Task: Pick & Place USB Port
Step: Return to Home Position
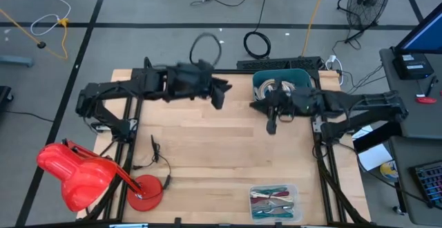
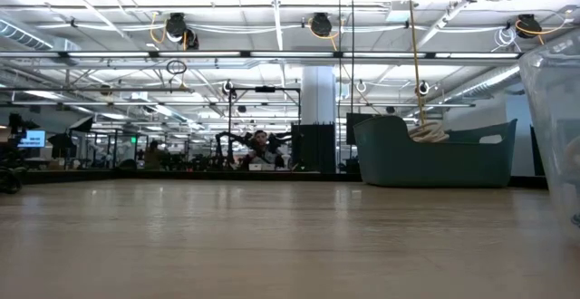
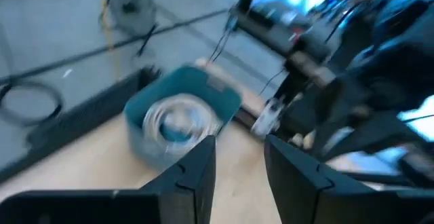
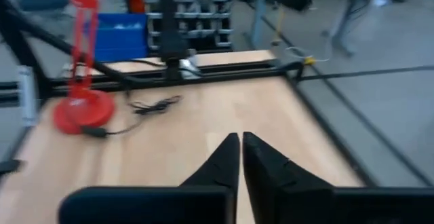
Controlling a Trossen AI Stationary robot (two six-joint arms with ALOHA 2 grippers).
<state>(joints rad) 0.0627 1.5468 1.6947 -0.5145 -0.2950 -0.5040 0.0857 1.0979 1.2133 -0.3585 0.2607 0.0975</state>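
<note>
Left end effector (image 1: 219, 97): fingers apart, empty, above the far middle of the pale wooden tabletop (image 1: 207, 138).
Right end effector (image 1: 272, 124): fingers together, empty. It is the nearer to the teal plastic bin (image 1: 304, 75) of coiled cable, high above its front edge.
Clear plastic bin (image 1: 252, 202) of cables: front edge, well apart from both.

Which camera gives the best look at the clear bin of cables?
The high view: the transparent bin shows whole from above, cables inside. The low view catches only one wall at the picture's edge; neither wrist view shows it.
</note>
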